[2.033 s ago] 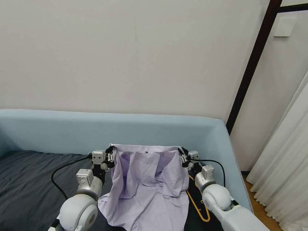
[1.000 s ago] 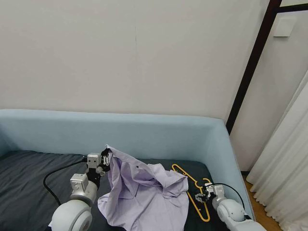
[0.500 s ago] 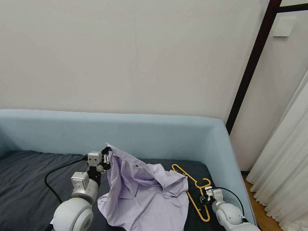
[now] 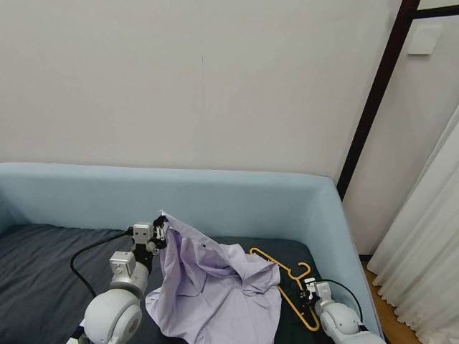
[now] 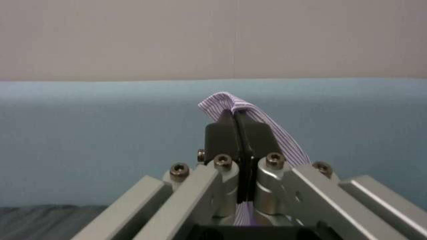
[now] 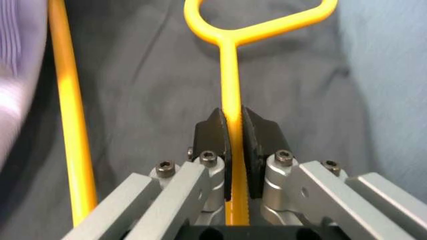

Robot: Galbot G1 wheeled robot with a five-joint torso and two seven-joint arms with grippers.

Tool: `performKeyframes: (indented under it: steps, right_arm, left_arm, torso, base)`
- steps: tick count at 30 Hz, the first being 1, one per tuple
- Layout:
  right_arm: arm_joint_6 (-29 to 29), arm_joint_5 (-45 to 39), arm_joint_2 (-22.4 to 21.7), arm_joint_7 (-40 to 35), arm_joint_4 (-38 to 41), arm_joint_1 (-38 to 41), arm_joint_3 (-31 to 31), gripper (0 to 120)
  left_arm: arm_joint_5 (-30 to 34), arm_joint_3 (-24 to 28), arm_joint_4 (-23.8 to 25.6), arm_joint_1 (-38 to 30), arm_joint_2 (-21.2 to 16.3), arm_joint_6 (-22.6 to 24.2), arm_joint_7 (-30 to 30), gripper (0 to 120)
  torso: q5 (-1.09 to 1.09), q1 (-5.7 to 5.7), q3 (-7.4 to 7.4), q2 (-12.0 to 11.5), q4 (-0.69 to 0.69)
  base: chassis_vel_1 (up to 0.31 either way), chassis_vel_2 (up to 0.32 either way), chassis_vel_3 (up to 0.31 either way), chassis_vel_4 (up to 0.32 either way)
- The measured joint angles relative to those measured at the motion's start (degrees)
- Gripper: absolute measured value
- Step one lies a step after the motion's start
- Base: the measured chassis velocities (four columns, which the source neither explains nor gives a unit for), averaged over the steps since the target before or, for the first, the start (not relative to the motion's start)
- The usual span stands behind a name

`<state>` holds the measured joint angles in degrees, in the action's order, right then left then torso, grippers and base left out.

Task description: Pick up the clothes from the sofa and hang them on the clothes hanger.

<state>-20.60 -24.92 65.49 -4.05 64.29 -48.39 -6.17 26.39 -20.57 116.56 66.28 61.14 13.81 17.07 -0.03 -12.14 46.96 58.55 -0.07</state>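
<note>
A lilac shirt [image 4: 215, 287] droops over the dark sofa seat [image 4: 43, 265]. My left gripper [image 4: 159, 231] is shut on one upper corner of it and holds that corner up; in the left wrist view the striped cloth [image 5: 233, 105] sticks out between the closed fingers [image 5: 223, 135]. A yellow clothes hanger [image 4: 290, 283] lies to the right of the shirt, partly under its edge. My right gripper [image 4: 308, 290] is low at the right, shut on the hanger's shoulder arm beside the hook [image 6: 267, 22].
The light blue sofa back [image 4: 229, 193] and right armrest [image 4: 337, 244] enclose the seat. A white wall stands behind, a dark door frame [image 4: 373, 100] and white curtain [image 4: 430, 251] to the right.
My right gripper let go of the shirt's right corner, which fell, dropped to the hanger and closed on its shoulder arm. The hanger has shifted slightly. The left gripper keeps holding its corner.
</note>
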Motion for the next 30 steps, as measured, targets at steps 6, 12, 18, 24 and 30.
performKeyframes:
  steps: [6, 12, 18, 24, 30]
  right_arm:
    - [9.3, 0.1, -1.1, -5.3, 4.1, 1.2, -1.0, 4]
    - [13.9, 8.6, -4.7, -9.2, 15.3, -1.5, -3.6, 4]
    - [20.7, 15.3, -10.3, -6.8, 28.4, -9.2, -4.7, 4]
    - [29.3, 31.4, -14.7, -5.0, 35.3, -17.2, -3.6, 4]
    - [33.1, 45.0, -14.1, -7.8, 34.2, -18.6, -0.9, 4]
  left_arm:
    - [0.2, 0.2, -0.2, -0.5, -0.2, 0.0, 0.0, 0]
    - [0.3, 0.1, 0.2, -0.4, -0.3, 0.0, 0.0, 0]
    - [1.1, -0.3, 0.6, -0.5, -0.8, 0.0, 0.0, 0]
    - [2.1, -0.6, 0.9, -0.9, -1.2, 0.0, 0.4, 0]
    - [2.6, -0.7, 1.6, -0.6, -1.1, 0.1, 0.6, 0]
  torso:
    - [0.0, 0.0, 0.0, 0.0, 0.02]
    - [0.0, 0.0, 0.0, 0.0, 0.01]
    - [-0.01, 0.0, 0.0, 0.0, 0.0]
    - [-0.01, 0.0, -0.01, 0.0, -0.01]
    - [0.0, 0.0, -0.01, 0.0, 0.01]
  base:
    - [0.0, 0.0, 0.0, 0.0]
    - [0.0, 0.0, 0.0, 0.0]
    - [0.0, 0.0, 0.0, 0.0]
    - [0.0, 0.0, 0.0, 0.0]
    - [0.0, 0.0, 0.0, 0.0]
